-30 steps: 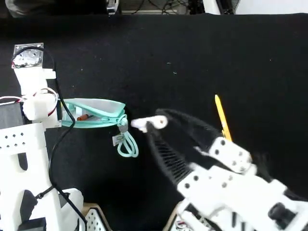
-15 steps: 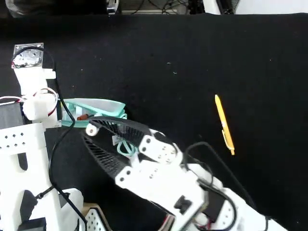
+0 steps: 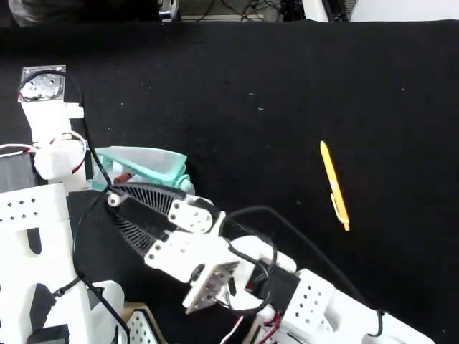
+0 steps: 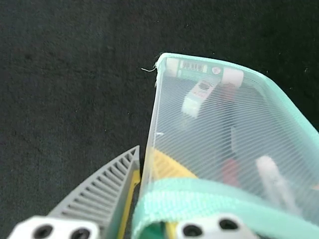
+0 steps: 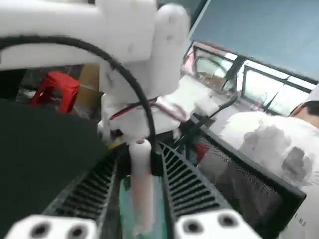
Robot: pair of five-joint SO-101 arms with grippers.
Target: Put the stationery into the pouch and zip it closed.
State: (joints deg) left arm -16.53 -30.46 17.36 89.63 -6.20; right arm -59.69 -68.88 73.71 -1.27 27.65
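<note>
High view: left hand (image 3: 87, 172) pinches the pouch (image 3: 147, 163) at centre left; right hand (image 3: 115, 202) at its mouth; pen (image 3: 333, 185) lies far right.
Left wrist view: that pinch should hold firm.
Right wrist view: jaws clamp a white stick (image 5: 141, 184); slide it deep before releasing.

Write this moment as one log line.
left gripper: holds pouch | right gripper: holds white stick by pouch | yellow pen: on table

The pouch (image 3: 147, 163) lay at the left side of the table (image 3: 287, 86), one end clamped in the left gripper (image 4: 142, 199). The right gripper (image 3: 118, 208) sat just in front of the pouch, a stick (image 5: 141, 189) pinched between its fingers. The pen (image 3: 333, 185) lay well apart to the right.
</note>
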